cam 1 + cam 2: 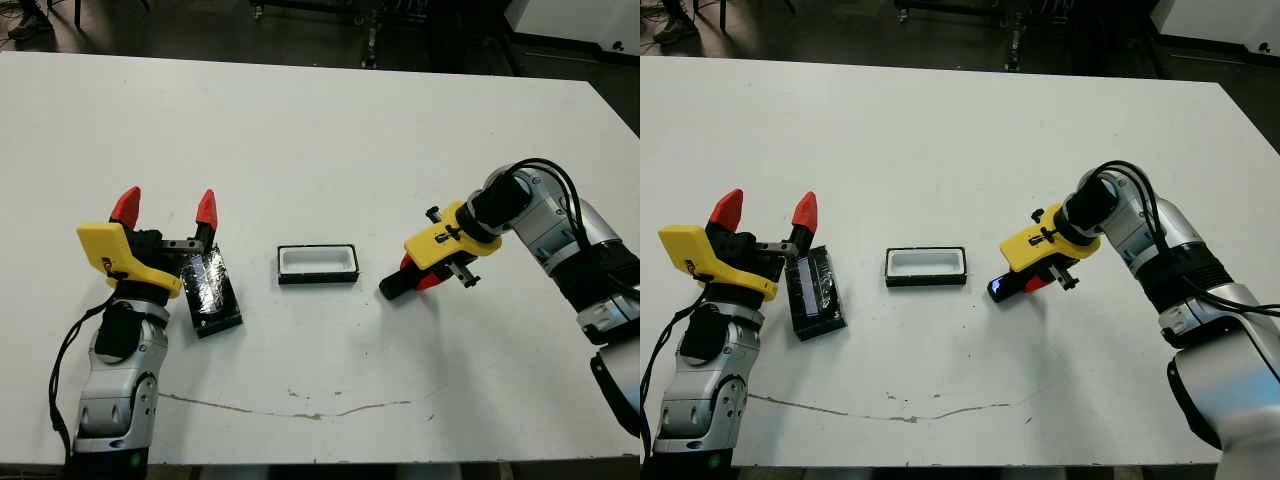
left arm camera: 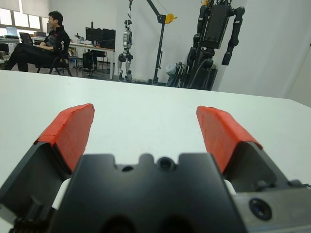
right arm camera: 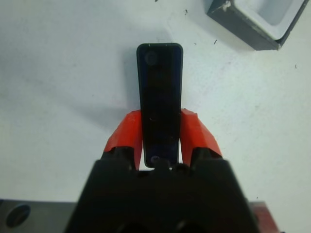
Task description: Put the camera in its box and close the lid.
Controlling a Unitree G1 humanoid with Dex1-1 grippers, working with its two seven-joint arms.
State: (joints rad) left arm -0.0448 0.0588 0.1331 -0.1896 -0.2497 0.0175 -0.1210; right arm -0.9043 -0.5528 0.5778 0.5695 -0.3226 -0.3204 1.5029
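Clamping the camera (image 3: 160, 97) endwise, the right gripper (image 1: 418, 281) sits just right of the box (image 1: 318, 264), whose long axis runs along the table's (image 1: 320, 120) near edge.

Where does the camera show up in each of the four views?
Left eye view: camera, right of the box, clamped in the right end effector.
Right eye view: camera, again right of the box.
Left wrist view: not in it.
Right wrist view: camera, centre, between the red fingers.
Shared landmark: the white-lined box.
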